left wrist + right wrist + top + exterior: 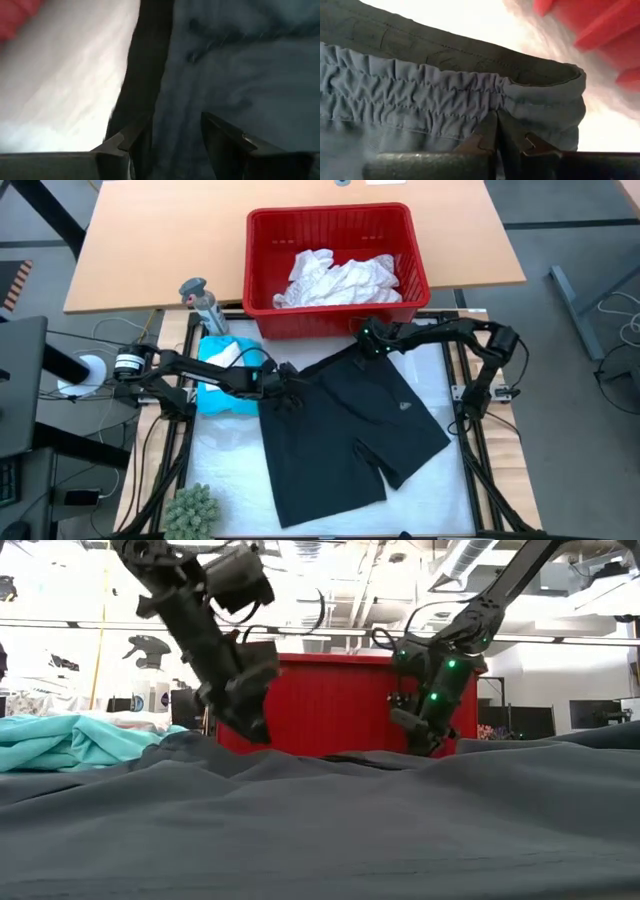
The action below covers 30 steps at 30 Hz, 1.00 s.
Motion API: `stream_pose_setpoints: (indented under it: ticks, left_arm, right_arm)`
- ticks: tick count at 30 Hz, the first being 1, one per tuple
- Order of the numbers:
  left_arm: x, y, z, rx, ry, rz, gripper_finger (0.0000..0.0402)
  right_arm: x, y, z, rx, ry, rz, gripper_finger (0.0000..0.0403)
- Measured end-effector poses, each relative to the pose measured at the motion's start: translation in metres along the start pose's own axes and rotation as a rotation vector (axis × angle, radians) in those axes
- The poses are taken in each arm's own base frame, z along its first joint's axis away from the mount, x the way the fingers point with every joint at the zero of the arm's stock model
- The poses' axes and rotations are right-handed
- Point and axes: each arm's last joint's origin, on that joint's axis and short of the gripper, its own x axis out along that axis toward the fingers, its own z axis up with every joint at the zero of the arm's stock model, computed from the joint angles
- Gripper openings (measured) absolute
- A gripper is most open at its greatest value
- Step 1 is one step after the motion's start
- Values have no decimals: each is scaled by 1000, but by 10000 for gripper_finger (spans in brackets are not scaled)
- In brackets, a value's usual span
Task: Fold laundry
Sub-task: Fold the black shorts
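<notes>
Black shorts (340, 425) lie spread on the white mat, waistband toward the red basket. My right gripper (368, 343) is shut on the far waistband corner near the basket. My left gripper (287, 388) is open, low over the shorts' left waistband corner; in its wrist view the fingers (125, 140) stand either side of the dark cloth edge (150, 75). A teal garment (222, 385) lies bunched under the left arm. White garments (340, 278) rest in the basket. My right gripper (499, 120) pinches the gathered elastic waistband (485, 107) near its corner between its two fingertips, lying across the band. That waistband edge stands slightly raised; the rest of the shorts lies on the mat. My left gripper: I cannot tell whether its open fingers touch the cloth.
The red basket (260, 270) stands at the mat's far edge, right behind both grippers. A spray bottle (203, 302) stands at the far left, a green fuzzy plant (190, 508) at the near left corner. Bare mat (225, 460) shows left of the shorts.
</notes>
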Motion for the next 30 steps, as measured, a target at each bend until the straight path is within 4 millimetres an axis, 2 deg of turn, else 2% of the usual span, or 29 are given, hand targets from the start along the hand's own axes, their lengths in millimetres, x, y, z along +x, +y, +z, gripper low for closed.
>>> stream_pose_setpoints:
  ticks: [3, 6, 8, 10, 14, 18, 22, 24, 27, 30]
  left_arm:
    - [-14, -2, 19, 18, -46, 2, 157]
    - [-35, -3, 43, 64, -111, 23, 157]
    - [-51, -1, 54, 114, -129, 32, 157]
    - [-64, 2, 61, 170, -135, 35, 157]
    - [-80, 10, 59, 204, -97, 50, 157]
    - [-93, 16, 51, 96, -13, -5, 157]
    - [-101, 8, 33, 63, 91, -123, 157]
    - [-101, 0, 18, 88, 131, -144, 157]
    - [-102, -18, -6, 134, 187, -256, 157]
    - [-110, -35, -31, 172, 246, -319, 157]
  right_arm:
    - [-8, 2, 1, -7, -19, 2, 32]
    - [-28, 2, 3, -14, -57, 21, 32]
    - [-49, 2, 5, -14, -98, 31, 33]
    - [-74, 0, 11, -12, -169, 43, 37]
    - [-114, 0, 5, -65, -196, 50, 45]
    - [-157, 0, 2, -70, -272, 79, 63]
    - [-183, 8, -9, -92, -270, 301, 64]
    - [-190, 20, -16, -83, -237, 398, 49]
    - [-193, 46, -35, -184, -132, 544, 24]
    - [-197, 77, -52, -265, -66, 640, 16]
